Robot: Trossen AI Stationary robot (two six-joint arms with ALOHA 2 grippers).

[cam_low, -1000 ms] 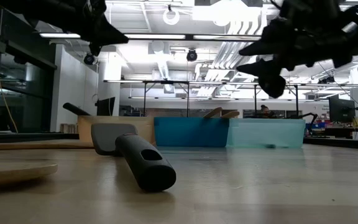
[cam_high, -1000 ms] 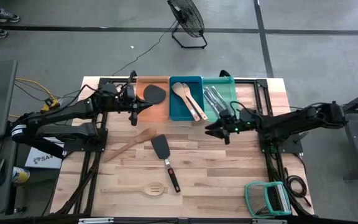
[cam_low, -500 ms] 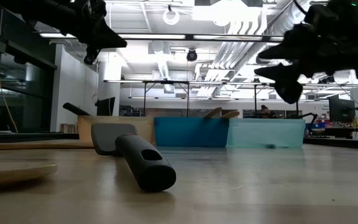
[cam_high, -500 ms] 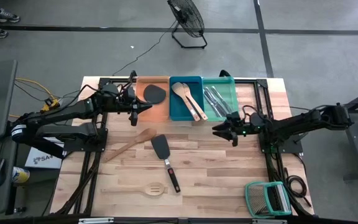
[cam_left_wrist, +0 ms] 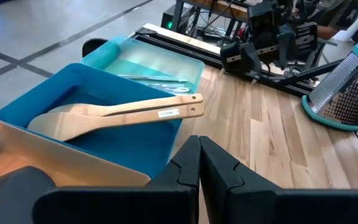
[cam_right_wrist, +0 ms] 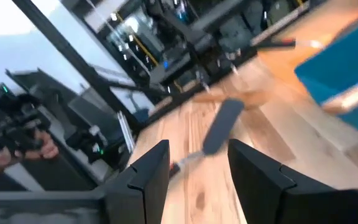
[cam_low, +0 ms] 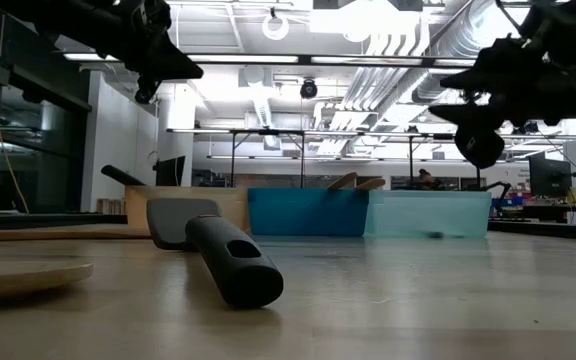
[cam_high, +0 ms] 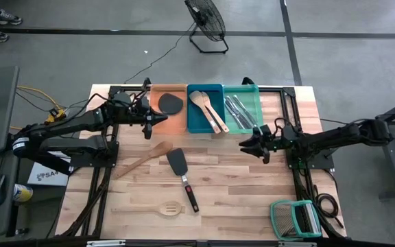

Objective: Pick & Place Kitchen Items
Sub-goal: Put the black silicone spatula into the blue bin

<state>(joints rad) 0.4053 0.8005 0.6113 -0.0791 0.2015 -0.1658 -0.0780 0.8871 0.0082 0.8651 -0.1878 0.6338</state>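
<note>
The wooden table [cam_high: 252,199] carries three trays along its far edge, and the sorting looks about half done. The orange tray [cam_high: 158,116] on the left holds one black spatula head [cam_high: 171,103], the blue tray [cam_high: 199,120] in the middle holds two wooden spoons [cam_high: 210,112], and the teal tray [cam_high: 252,96] on the right holds slim metal cutlery [cam_high: 236,110]. Three utensils are left on the open table. A black spatula [cam_high: 182,175] lies near the centre, blade toward the trays and handle toward the near edge, its long axis running far to near with a slight slant right. A plain wooden spatula [cam_high: 142,158] lies to its left on a diagonal, broad end up toward the far right. A slotted wooden spoon [cam_high: 160,208] lies nearest the front edge, long axis left to right, bowl to the right. The left gripper [cam_high: 158,118] hangs clenched and empty over the orange tray's left edge. The right gripper [cam_high: 245,145] hangs just in front of the teal tray, fingers parted, grasping nothing.
</note>
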